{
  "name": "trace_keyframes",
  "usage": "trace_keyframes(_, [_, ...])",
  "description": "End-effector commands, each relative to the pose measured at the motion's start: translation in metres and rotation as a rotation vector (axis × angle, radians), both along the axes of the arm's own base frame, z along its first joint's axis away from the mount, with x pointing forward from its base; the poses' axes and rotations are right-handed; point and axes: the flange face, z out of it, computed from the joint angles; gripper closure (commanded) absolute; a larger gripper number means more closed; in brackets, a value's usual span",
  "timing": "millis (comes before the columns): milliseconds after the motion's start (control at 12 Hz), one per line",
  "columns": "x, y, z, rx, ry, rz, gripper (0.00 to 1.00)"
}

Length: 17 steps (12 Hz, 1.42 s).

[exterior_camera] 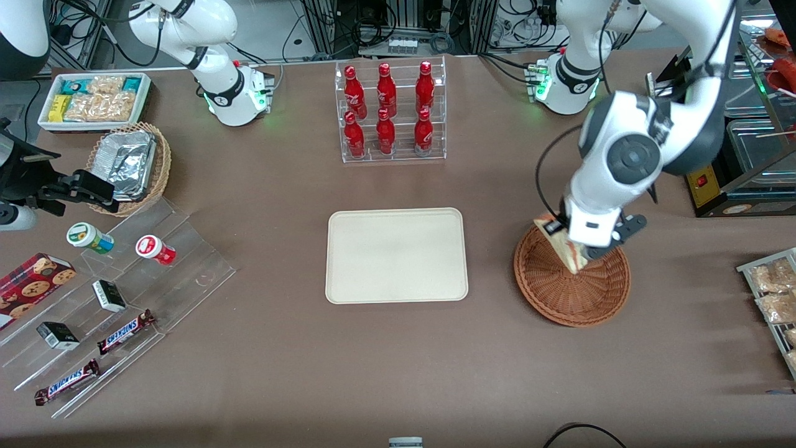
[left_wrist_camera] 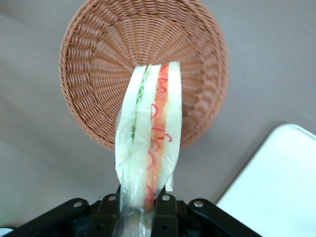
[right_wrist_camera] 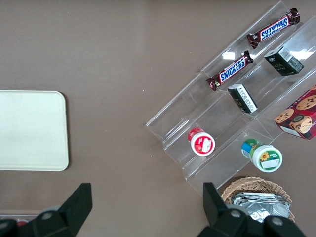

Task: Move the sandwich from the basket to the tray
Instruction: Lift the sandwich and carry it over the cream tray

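My left arm's gripper (exterior_camera: 581,254) is shut on the sandwich (exterior_camera: 563,246), a plastic-wrapped wedge of pale bread with red and green filling. It holds it lifted above the round reddish-brown wicker basket (exterior_camera: 559,292). In the left wrist view the sandwich (left_wrist_camera: 150,143) hangs between the black fingers (left_wrist_camera: 166,210), its cut edge showing, with the empty basket (left_wrist_camera: 98,64) below it. The cream-white tray (exterior_camera: 396,255) lies empty at the table's middle, beside the basket toward the parked arm's end; a corner of the tray shows in the wrist view (left_wrist_camera: 276,187).
A clear rack of red bottles (exterior_camera: 390,112) stands farther from the front camera than the tray. A clear stepped stand with snack bars and cups (exterior_camera: 112,298) and a tan basket of foil trays (exterior_camera: 130,165) lie toward the parked arm's end. Packaged snacks (exterior_camera: 774,292) sit at the working arm's end.
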Motion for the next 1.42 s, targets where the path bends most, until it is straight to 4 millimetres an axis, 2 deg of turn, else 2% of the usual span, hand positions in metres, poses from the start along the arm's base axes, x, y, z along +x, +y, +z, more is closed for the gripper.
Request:
trace_keyframes(0, [-0.007, -0.084, 0.022, -0.001, 0.01, -0.137, 1.0])
trace_keyframes(83, [-0.015, -0.105, 0.021, -0.012, 0.001, -0.174, 1.0])
trace_keyframes(250, [-0.02, -0.155, 0.002, -0.018, 0.008, -0.246, 1.0])
trace_keyframes(333, [-0.023, -0.186, -0.013, -0.023, 0.015, -0.284, 1.0])
trace_keyframes(500, [-0.028, -0.233, -0.034, -0.037, 0.009, -0.325, 1.0])
trace_keyframes(583, [-0.032, -0.249, -0.048, -0.043, 0.011, -0.343, 1.0])
trace_keyframes(667, [-0.034, -0.276, -0.07, -0.112, -0.045, -0.36, 1.0])
trace_keyframes(750, [-0.041, -0.29, -0.085, -0.118, -0.058, -0.385, 1.0])
trace_keyframes(917, [-0.047, -0.304, -0.116, -0.118, -0.053, -0.41, 1.0])
trace_keyframes(1083, [-0.053, -0.316, -0.134, -0.132, -0.079, -0.434, 1.0])
trace_keyframes(1333, [-0.053, -0.318, -0.152, -0.134, -0.078, -0.441, 1.0])
